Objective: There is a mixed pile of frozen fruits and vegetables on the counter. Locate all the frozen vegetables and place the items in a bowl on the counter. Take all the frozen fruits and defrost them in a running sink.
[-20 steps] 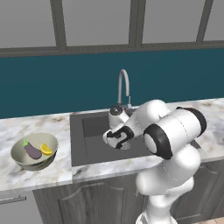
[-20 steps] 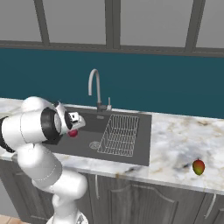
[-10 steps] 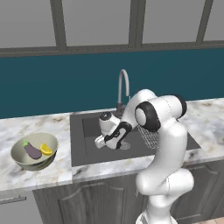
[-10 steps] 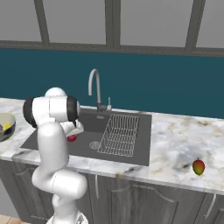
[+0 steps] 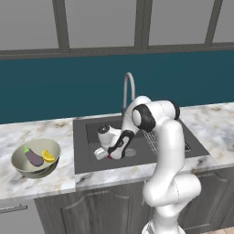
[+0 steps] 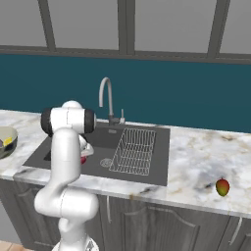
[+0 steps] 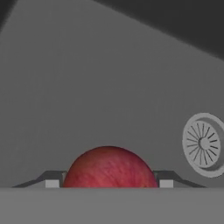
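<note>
End effector (image 7: 108, 186) w/ red fruit (image 7: 108, 168) — drain (image 7: 203, 144) nearby, sink (image 5: 91, 155) floor

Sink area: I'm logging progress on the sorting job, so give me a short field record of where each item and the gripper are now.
gripper: closed on the glossy red round fruit, low over the dark grey sink floor
drain: round, beside the fruit
pale beige-green bowl: on the white marble counter, holds dark purple eggplant and yellow-orange piece
orange-red fruit: on the counter beyond the wire dish rack
</note>
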